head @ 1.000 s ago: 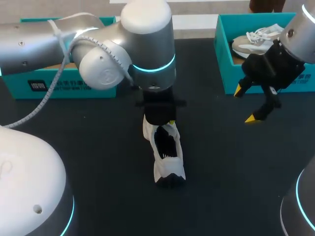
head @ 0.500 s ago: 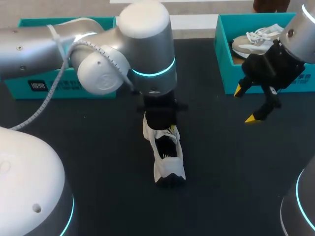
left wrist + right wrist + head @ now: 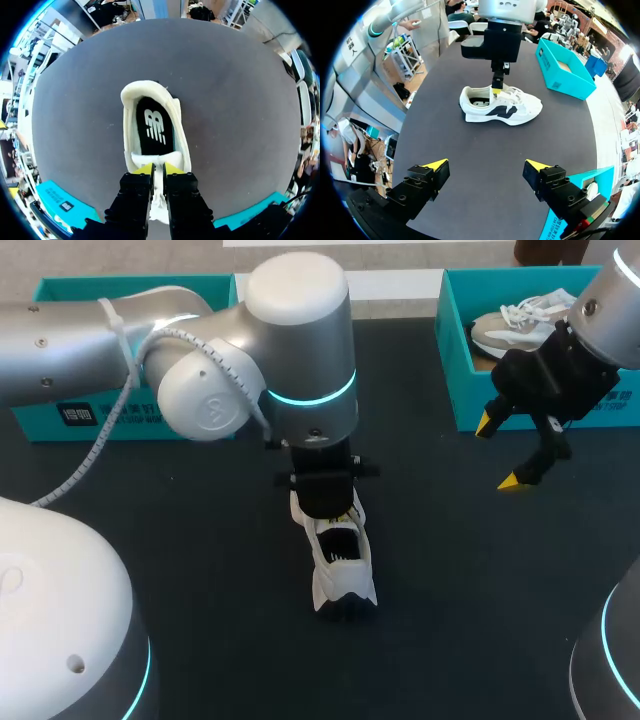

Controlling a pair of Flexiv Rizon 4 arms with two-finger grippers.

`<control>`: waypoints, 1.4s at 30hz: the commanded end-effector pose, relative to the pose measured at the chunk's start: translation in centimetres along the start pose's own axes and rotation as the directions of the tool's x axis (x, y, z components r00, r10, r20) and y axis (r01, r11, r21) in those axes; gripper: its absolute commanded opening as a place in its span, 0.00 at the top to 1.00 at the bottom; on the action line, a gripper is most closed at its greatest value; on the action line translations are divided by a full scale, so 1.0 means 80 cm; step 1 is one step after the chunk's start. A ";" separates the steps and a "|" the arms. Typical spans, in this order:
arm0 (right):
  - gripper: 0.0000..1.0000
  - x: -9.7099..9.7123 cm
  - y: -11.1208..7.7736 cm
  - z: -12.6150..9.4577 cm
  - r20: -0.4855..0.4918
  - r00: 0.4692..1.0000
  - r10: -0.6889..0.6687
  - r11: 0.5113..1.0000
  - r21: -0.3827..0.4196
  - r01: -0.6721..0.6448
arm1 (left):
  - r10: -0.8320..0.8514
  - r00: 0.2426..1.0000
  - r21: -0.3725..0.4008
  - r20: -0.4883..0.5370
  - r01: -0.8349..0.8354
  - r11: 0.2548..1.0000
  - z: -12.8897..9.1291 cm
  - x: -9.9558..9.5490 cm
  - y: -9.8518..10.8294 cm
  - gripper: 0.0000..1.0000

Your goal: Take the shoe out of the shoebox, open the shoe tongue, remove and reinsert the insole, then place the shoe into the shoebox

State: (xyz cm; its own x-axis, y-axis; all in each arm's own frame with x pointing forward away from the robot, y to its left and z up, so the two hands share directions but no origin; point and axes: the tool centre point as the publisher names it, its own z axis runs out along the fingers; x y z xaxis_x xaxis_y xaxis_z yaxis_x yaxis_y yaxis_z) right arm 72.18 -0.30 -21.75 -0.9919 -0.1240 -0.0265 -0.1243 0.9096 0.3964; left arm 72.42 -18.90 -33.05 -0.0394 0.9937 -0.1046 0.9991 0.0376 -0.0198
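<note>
Shoe (image 3: 342, 580) upright mid-surface, heel toward 6 o'clock. Left pincer (image 3: 159, 169) clenched on tongue (image 3: 159, 161). Right pincer (image 3: 486, 165) released, hovering at 2 o'clock beside box (image 3: 462, 390).

I am running this from afar, and the place is a robotics lab, at a bench laid out for manipulation trials. 2 silver machine arms, my left arm (image 3: 300, 330) and my right arm (image 3: 612, 300), come in over 1 dark matte table (image 3: 200, 570). A glowing cyan ring (image 3: 310, 398) circles a joint of the left arm. A pale cable (image 3: 95, 445) runs exposed along that arm, held on with ties, as lab wiring is. The goods look like staged props. 2 open teal boxes, the left shoebox (image 3: 110, 418) and the right shoebox (image 3: 462, 400), sit at the far edge. A white shoe (image 3: 345, 570) stands alone mid-table, and a beige shoe (image 3: 520, 328) lies in the right shoebox.
</note>
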 end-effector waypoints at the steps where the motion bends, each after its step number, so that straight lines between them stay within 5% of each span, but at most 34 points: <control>1: 0.00 -0.001 0.000 0.001 -0.002 1.000 0.000 1.000 0.001 0.000 | -0.042 0.999 0.002 0.005 0.042 0.999 0.002 0.007 -0.007 0.84; 5: 0.00 -0.001 0.000 0.001 -0.002 1.000 0.000 1.000 0.001 0.000 | -0.141 0.990 0.024 0.014 0.141 0.990 -0.017 0.012 -0.011 0.76; 6: 0.00 -0.001 0.000 0.001 -0.002 1.000 0.000 1.000 0.001 0.000 | -0.221 0.975 0.008 0.003 0.221 0.975 -0.027 0.015 -0.010 0.56; 7: 0.00 -0.001 0.000 0.001 -0.002 1.000 0.000 1.000 0.001 0.000 | -0.268 0.963 -0.001 -0.005 0.268 0.963 -0.032 0.017 -0.010 0.52; 9: 0.00 -0.001 0.000 0.001 -0.002 1.000 0.000 1.000 0.001 0.000 | -0.405 0.914 -0.024 0.003 0.405 0.914 -0.041 0.025 -0.010 0.56; 10: 0.00 -0.001 0.000 0.001 -0.002 1.000 0.000 1.000 0.001 0.000 | -0.436 0.900 -0.004 0.018 0.436 0.900 -0.044 0.029 -0.014 0.40; 11: 0.00 -0.001 0.000 0.001 -0.002 1.000 0.000 1.000 0.001 0.000 | -0.436 0.900 -0.004 0.018 0.436 0.900 -0.044 0.029 -0.014 0.00; 26: 0.00 -0.001 0.000 0.001 -0.002 1.000 0.000 1.000 0.001 0.000 | -0.505 0.863 0.031 0.023 0.504 0.863 -0.043 0.032 -0.027 0.00; 29: 0.00 -0.001 0.000 0.001 -0.002 1.000 0.000 1.000 0.001 0.000 | -0.733 0.678 -0.013 0.048 0.734 0.679 -0.045 0.038 -0.048 0.00; 34: 0.00 -0.001 0.000 0.001 -0.002 1.000 0.000 1.000 0.001 0.000 | -0.940 0.336 0.077 0.055 0.937 0.340 -0.052 0.058 -0.070 0.00; 36: 0.00 -0.001 0.000 0.001 -0.002 1.000 0.000 1.000 0.001 0.000 | -0.964 0.229 0.046 0.134 0.970 0.237 -0.052 0.060 -0.083 0.00; 42: 0.00 -0.001 0.000 0.001 -0.002 1.000 0.000 1.000 0.001 0.000 | -0.992 0.003 0.126 0.128 0.992 0.019 -0.046 0.067 -0.093 0.00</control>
State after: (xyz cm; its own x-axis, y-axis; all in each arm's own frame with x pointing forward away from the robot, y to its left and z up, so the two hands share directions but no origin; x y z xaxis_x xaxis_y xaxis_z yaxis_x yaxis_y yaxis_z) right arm 72.18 -0.30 -21.75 -0.9919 -0.1240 -0.0265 -0.1243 0.9096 0.3964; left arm 65.58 -14.45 -29.49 -0.8612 0.5053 -0.0550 0.5080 0.8517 -0.1287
